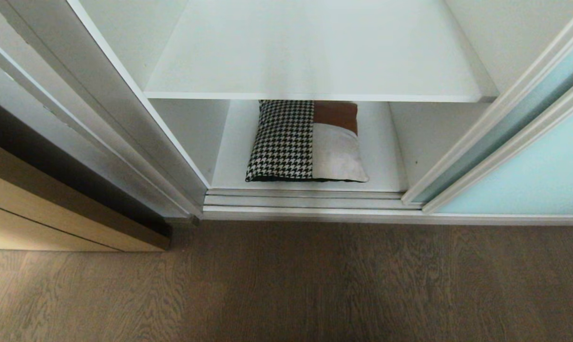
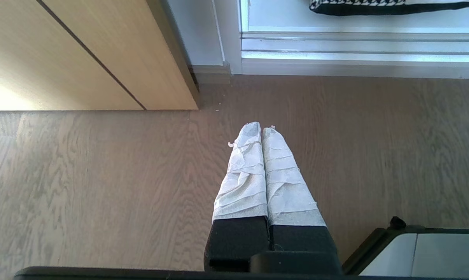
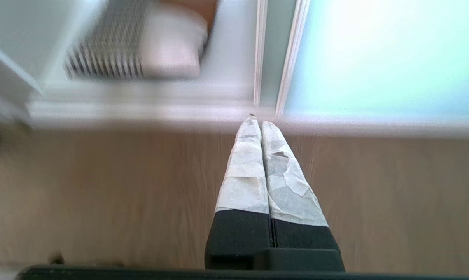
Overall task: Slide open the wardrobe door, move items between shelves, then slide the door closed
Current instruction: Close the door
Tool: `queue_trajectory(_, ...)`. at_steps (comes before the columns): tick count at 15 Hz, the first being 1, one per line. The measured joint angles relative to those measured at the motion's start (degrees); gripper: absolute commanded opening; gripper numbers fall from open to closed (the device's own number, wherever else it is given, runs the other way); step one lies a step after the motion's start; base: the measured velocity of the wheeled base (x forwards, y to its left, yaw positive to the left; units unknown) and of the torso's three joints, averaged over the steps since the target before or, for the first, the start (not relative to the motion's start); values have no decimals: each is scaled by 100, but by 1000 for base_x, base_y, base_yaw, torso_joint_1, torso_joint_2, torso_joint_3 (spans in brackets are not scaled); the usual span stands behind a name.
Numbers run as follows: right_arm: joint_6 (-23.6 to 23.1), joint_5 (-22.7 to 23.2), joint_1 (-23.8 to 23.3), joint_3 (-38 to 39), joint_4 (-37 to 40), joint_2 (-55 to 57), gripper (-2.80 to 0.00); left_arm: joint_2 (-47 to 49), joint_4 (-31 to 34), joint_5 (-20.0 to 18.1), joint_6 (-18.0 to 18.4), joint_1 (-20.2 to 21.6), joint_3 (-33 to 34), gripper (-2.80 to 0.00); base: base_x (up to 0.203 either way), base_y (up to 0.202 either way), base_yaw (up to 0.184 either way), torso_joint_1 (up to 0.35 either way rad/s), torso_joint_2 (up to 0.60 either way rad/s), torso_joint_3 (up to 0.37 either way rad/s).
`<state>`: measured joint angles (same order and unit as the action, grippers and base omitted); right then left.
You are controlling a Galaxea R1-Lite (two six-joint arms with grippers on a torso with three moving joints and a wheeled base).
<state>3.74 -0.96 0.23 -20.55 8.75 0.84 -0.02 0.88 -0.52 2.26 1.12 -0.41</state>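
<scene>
Wood floor (image 1: 286, 285) fronts the wardrobe; sliding wardrobe door (image 1: 529, 175) stands open rightward. A cushion lies on the lower shelf (image 1: 386, 161), near its front edge. Left gripper (image 2: 261, 128) and right gripper (image 3: 261, 123) hang above the floor, jaws together, empty.

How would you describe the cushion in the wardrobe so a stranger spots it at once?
Look into the open wardrobe, left of the glass door. Under the white shelf, the cushion lies flat on the bottom board. It is the only item there: houndstooth left half, brown and beige patches right.
</scene>
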Motion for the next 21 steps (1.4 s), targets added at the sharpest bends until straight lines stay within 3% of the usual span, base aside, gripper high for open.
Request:
queue_trajectory(4,31,-217,33,-2415,1232,951,-280,2,-2,-2,4,0,0,-280,0,0,0,0,0,0)
queue_trajectory(7,40,-821,112,-4032,1594,2222,-280,2,0,0,2,0,0,-280,0,0,0,0,0,0)
queue_trajectory(13,95,-1917,429,-6472,2291,4274,-280,2,0,1,2,0,-2,-280,0,0,0,0,0,0)
queue_trajectory(16,103,-1781,226,-7129,2754,4821,-280,2,-2,-1,2,0,-2,-280,0,0,0,0,0,0)
queue_trajectory(21,295,-1001,-874,-7769,3128,5494,-280,2,0,1,0,0,0,-280,0,0,0,0,0,0)
